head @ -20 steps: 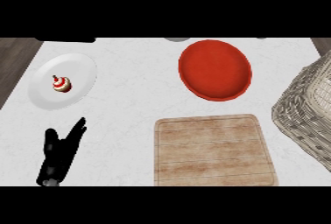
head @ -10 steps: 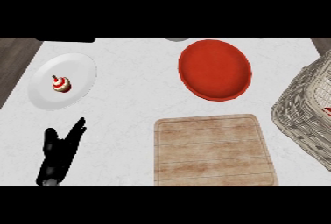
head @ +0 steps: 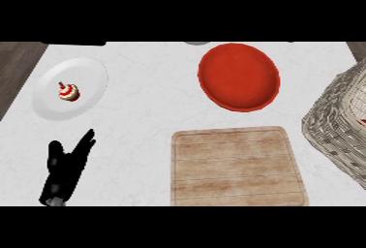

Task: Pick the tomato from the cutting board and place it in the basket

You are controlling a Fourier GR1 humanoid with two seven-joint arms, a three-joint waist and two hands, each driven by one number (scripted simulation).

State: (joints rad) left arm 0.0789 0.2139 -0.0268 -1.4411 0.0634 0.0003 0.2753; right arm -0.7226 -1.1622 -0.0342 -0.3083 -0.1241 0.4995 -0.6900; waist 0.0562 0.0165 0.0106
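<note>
White marbled counter fills the view, with dark wood floor showing at the upper left corner.

No tomato is seen anywhere: the wooden cutting board, at lower centre, lies bare, its plank grain fully exposed. Whether the tomato already sits in the basket cannot be told, since most of the interior lies outside the frame. A small red patch is noted at the right edge inside the woven wall, too little to be identified.

The wicker basket is cut off by the right edge and stands just beside the board's right side, a short carry, presumably so arranged for the transfer.

Above the board, a red plate is set apart from it, nothing on it. At upper left, a white plate bears a small red-and-white cupcake-like item, well apart from the board.

The left hand is seen at lower left, fingers straight and spread, pointing upward, holding nothing; it is judged to be resting. The right hand is not in view.
</note>
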